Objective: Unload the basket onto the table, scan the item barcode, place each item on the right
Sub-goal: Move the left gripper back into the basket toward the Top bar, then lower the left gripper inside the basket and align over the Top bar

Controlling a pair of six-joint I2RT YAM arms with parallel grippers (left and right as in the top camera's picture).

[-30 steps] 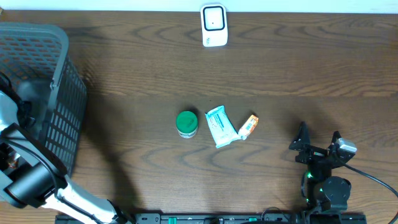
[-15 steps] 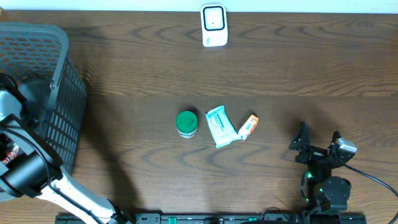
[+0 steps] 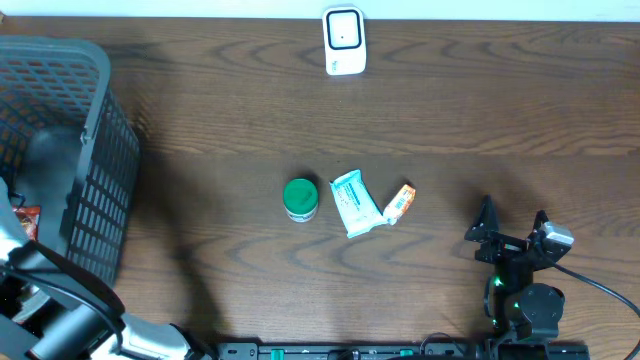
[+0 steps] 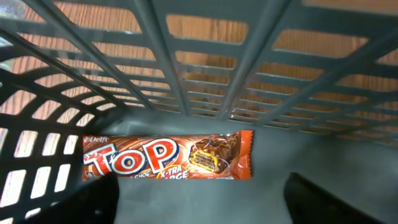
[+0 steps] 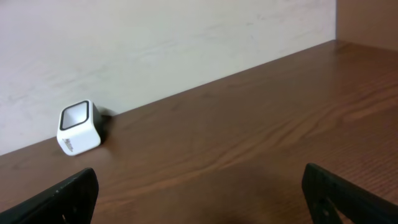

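A red-and-orange "TOP" chocolate bar (image 4: 168,157) lies flat on the grey floor of the basket (image 4: 261,37). My left gripper (image 4: 205,208) hangs just above and on the near side of the bar, open. Its dark fingers (image 4: 93,199) show at the bottom corners, with only basket floor between them. From overhead the bar is a red sliver (image 3: 26,214) inside the basket (image 3: 100,150), and my left arm (image 3: 50,310) is beside it. The white scanner (image 3: 343,40) stands at the table's far edge. My right gripper (image 3: 512,235) rests open at the near right, facing the scanner (image 5: 79,127).
A green-lidded jar (image 3: 300,199), a teal packet (image 3: 355,203) and a small orange pack (image 3: 400,204) lie together mid-table. The basket's slatted walls (image 4: 155,62) close in around the left gripper. A pale wall (image 5: 155,37) runs behind the table.
My left arm has drawn back toward the near edge of the table, and the red wrapper now shows in the basket. The right arm and the table items have not moved.
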